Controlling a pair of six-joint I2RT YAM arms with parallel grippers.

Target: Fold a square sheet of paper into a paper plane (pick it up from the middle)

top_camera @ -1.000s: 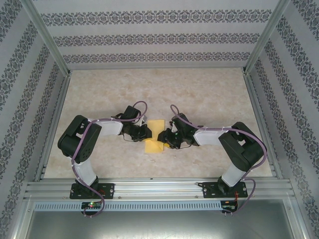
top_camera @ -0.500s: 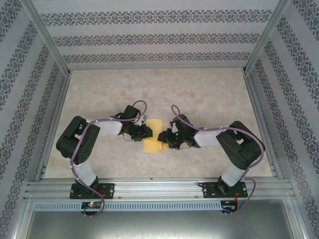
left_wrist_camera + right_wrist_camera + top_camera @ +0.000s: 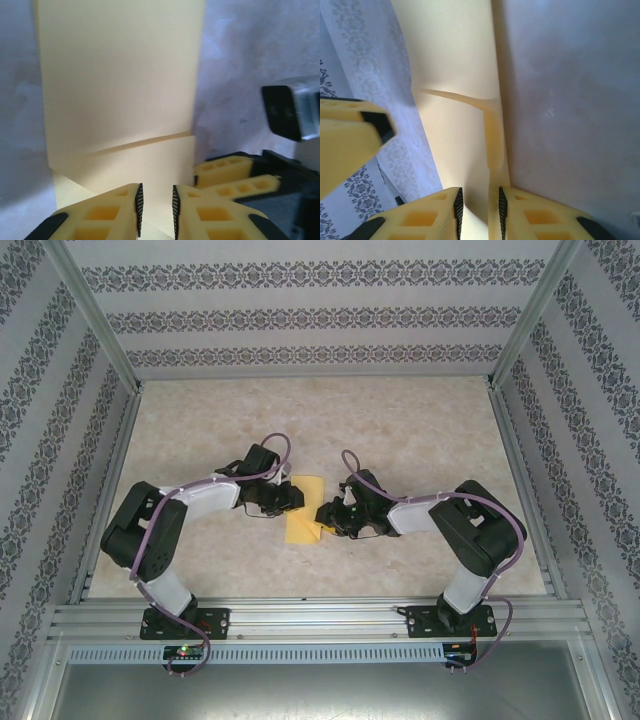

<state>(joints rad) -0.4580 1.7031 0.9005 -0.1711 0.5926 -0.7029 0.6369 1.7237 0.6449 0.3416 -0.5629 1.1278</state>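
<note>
Counting from above, one folded yellow sheet of paper (image 3: 305, 528) lies mid-way on the beige table (image 3: 420, 430) between two grippers, with patterned walls (image 3: 320, 300) around and its long axis running roughly near to far. At the left wrist, the left gripper (image 3: 155, 210) hovers narrowly parted over it, holding nothing. At the right wrist, the right gripper (image 3: 478, 210) straddles its raised edge, grip unclear.

Folded yellow paper sheet (image 3: 307, 512), mid-table

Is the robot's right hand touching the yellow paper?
Cannot tell. In the right wrist view the thin yellow-orange paper sheet runs into the narrow gap of the right hand, but contact with a finger isn't plain.
</note>
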